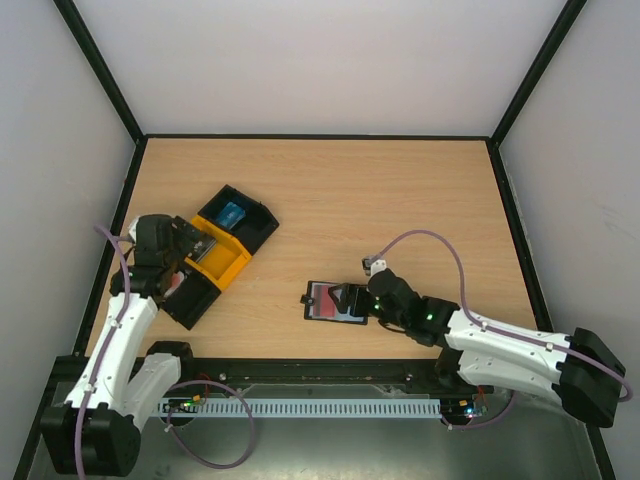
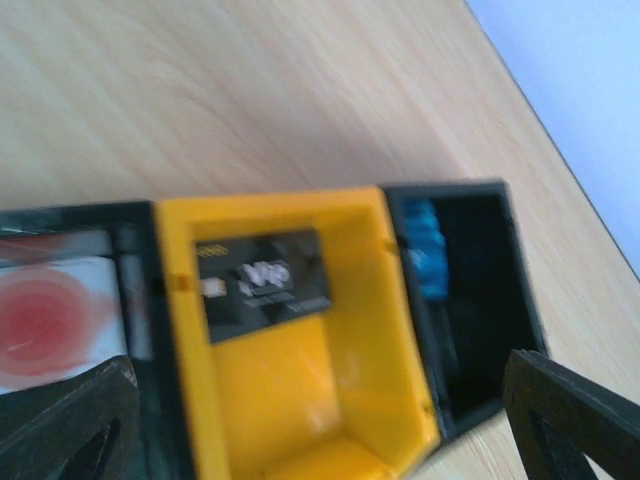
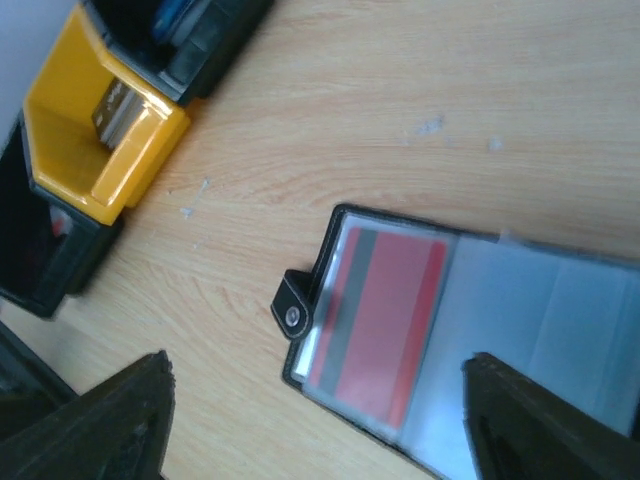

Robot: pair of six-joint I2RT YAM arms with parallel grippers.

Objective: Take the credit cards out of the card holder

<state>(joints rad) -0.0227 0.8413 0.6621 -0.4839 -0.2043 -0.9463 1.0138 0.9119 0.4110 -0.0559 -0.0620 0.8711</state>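
Pale wooden table (image 1: 400, 200) in a white-walled cell.

**Left gripper** (image 2: 315, 400): jaws spread wide, nothing between them. It hangs over the black-and-yellow tray (image 2: 180, 350).
- Straight ahead of the gap, in the yellow compartment, lies a black card (image 2: 262, 283).
- In the black compartment on the right-finger side, a blue card (image 2: 425, 250) stands on edge.
- In the compartment on the left-finger side lies a white card with a red disc (image 2: 50, 315).

**Right gripper** (image 3: 318, 370): jaws also apart and empty. It is poised above the open card holder (image 3: 540, 310), which lies flat on the table.
- Just ahead of the gap, a red card (image 3: 385, 320) sits under the clear pocket.
- The grey pocket panel toward the right finger looks empty, though this is not certain.
- The snap tab (image 3: 292, 305) projects toward the left finger.
- The tray lies well beyond that finger.

**Count:** two grippers, one holder, one tray, four cards.

**Progress, as judged:** three cards lie outside the holder and at least one, the red card, is yet to be drawn. The task appears mostly done.
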